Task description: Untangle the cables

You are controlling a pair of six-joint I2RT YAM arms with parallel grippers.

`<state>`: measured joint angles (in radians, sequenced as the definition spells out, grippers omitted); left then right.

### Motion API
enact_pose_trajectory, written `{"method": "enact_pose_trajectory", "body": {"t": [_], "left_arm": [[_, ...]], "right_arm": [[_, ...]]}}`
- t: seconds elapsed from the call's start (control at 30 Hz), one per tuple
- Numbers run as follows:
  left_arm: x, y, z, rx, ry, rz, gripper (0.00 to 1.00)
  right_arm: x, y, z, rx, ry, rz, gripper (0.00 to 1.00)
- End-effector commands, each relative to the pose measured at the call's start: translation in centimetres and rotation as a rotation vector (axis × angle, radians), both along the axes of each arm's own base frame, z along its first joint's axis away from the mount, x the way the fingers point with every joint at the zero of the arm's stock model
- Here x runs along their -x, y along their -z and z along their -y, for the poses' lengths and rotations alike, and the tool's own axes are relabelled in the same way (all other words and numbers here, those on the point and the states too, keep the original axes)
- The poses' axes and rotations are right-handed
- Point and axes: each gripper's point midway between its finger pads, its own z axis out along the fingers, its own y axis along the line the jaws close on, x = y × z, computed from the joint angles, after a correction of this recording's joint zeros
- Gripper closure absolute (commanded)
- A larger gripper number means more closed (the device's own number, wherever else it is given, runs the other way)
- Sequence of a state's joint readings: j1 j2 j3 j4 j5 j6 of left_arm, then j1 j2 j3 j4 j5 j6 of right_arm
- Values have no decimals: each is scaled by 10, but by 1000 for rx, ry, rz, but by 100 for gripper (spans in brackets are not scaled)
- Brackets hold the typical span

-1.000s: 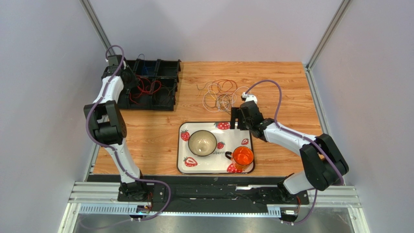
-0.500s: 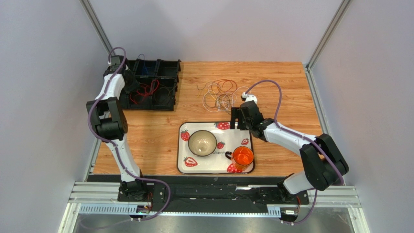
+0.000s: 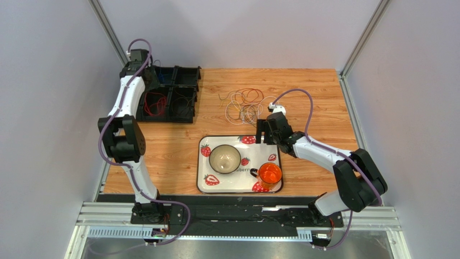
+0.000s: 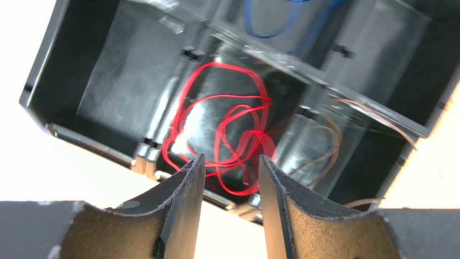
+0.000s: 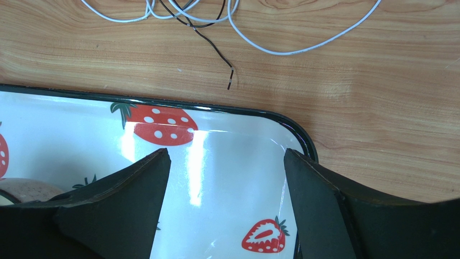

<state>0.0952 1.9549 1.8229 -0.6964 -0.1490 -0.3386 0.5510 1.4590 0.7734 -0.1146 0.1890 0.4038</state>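
A red cable (image 4: 227, 124) lies coiled in one compartment of the black divided box (image 4: 108, 81), free of my fingers. My left gripper (image 4: 229, 159) hangs open above it with nothing between the jaws. Neighbouring compartments hold a blue cable (image 4: 281, 19) and an orange-brown cable (image 4: 330, 135). From above, the left gripper (image 3: 146, 73) is over the box's back left and the red cable (image 3: 156, 102) sits below it. A tangle of cables (image 3: 245, 105) in white, red, yellow and dark lies on the wood. My right gripper (image 3: 267, 132) stands open just near of the tangle; white cables (image 5: 291, 51) and a dark cable end (image 5: 216, 51) show ahead of it.
The black box (image 3: 183, 116) sits at the table's back left. A strawberry-print tray (image 3: 201, 162) at front centre carries a bowl (image 3: 225, 158) and an orange cup (image 3: 269, 174). The right gripper (image 5: 227, 154) hovers over the tray's far right corner (image 5: 294, 129).
The left gripper opened, let go of the red cable and rose toward the back of the box. The red cable now rests in its compartment. The right arm has not moved.
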Motion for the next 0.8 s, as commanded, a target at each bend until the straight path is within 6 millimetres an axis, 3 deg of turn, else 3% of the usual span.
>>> {"method": "enact_pose_trajectory", "body": {"t": [0.0, 0.23, 0.33, 0.43, 0.47, 0.5, 0.57, 0.6, 0.67, 0.7, 0.73, 0.77], "left_arm": [[0, -30, 23, -139, 73, 22, 50], [0, -10, 23, -123, 62, -29, 52], [4, -14, 23, -124, 53, -23, 53], [8, -35, 29, -109, 81, 47, 53], [13, -61, 46, -133, 108, 114, 52], [20, -60, 50, -153, 128, 118, 50], [29, -91, 70, -145, 168, 214, 48], [35, -90, 77, -129, 178, 215, 47], [49, -107, 100, -79, 222, 267, 46], [58, -94, 109, -56, 238, 250, 44], [66, -112, 121, -31, 273, 321, 43], [73, -113, 141, -17, 321, 338, 42]], "right_arm": [[-14, -17, -6, -26, 4, 49, 18], [-14, -16, -6, -26, 4, 48, 18], [-14, -17, -6, -27, 6, 51, 18], [-14, -17, -6, -27, 6, 51, 18], [-13, -17, -6, -27, 6, 51, 18], [-13, -16, -6, -29, 7, 50, 18], [-13, -18, -6, -33, 10, 57, 18], [-13, -18, -5, -32, 10, 59, 18], [-12, -20, -5, -38, 9, 68, 19], [-12, -19, -3, -38, 14, 67, 19], [-12, -20, -4, -39, 13, 70, 19], [-12, -21, -4, -41, 12, 74, 19]]}}
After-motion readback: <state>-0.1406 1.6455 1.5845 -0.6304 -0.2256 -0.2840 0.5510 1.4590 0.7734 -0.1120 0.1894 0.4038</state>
